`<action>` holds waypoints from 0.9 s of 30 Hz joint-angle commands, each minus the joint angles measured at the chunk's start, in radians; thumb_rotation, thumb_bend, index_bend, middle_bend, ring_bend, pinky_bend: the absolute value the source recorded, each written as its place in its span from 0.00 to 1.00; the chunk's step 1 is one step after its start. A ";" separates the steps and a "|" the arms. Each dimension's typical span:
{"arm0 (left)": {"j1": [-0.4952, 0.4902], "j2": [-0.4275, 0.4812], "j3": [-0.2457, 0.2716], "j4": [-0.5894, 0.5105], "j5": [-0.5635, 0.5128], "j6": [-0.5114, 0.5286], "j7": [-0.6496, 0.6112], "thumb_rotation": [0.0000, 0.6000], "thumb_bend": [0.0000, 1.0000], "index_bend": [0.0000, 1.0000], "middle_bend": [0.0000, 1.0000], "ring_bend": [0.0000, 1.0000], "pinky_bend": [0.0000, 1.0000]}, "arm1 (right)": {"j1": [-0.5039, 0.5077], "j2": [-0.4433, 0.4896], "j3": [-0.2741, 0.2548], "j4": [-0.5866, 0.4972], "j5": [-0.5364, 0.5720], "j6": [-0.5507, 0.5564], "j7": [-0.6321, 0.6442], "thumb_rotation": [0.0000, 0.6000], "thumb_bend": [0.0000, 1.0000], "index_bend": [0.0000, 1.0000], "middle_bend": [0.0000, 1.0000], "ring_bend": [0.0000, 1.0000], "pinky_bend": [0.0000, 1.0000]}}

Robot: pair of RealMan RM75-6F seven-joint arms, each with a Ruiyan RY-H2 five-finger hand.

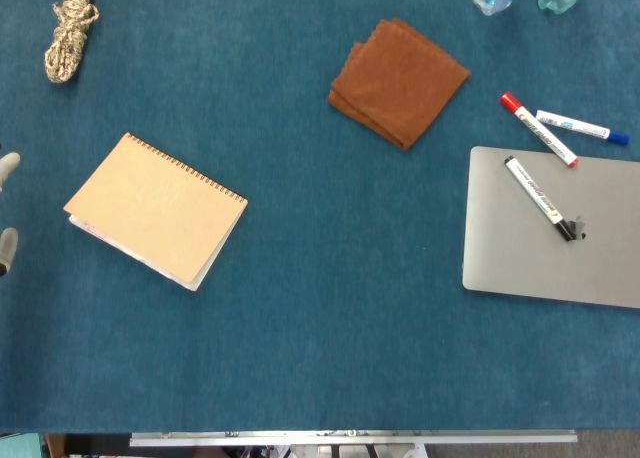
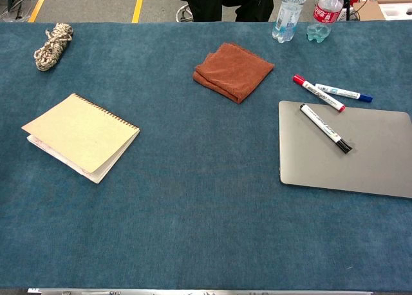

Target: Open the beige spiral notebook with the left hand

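The beige spiral notebook (image 1: pixel 157 209) lay closed and tilted at the left of the blue counter (image 1: pixel 320 338), spiral edge toward the upper right. At the far left frame edge of the head view, only pale fingertips (image 1: pixel 8 166) of the left hand showed, clear of the notebook; its grip could not be judged.

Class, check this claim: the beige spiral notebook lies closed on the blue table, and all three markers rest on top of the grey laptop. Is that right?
Not quite. Only the black-capped marker rests fully on the grey laptop. The red-capped marker overlaps its edge and the blue-capped marker lies on the blue table just beyond it, as the chest view shows. The beige spiral notebook does lie closed.
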 commanded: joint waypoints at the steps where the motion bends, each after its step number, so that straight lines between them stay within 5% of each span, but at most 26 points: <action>1: -0.004 -0.003 0.002 0.003 -0.001 -0.009 0.002 1.00 0.35 0.14 0.10 0.04 0.03 | 0.001 0.001 0.001 -0.001 0.002 -0.002 -0.001 1.00 0.15 0.14 0.20 0.10 0.18; 15: -0.052 0.003 0.003 0.028 -0.012 -0.096 -0.024 1.00 0.35 0.14 0.14 0.09 0.03 | 0.012 0.035 0.028 -0.030 -0.009 0.020 -0.010 1.00 0.15 0.14 0.20 0.10 0.18; 27: -0.160 -0.043 0.014 0.204 0.014 -0.257 -0.103 1.00 0.35 0.14 0.10 0.10 0.03 | 0.030 0.059 0.036 -0.073 -0.021 0.012 -0.040 1.00 0.15 0.14 0.20 0.10 0.18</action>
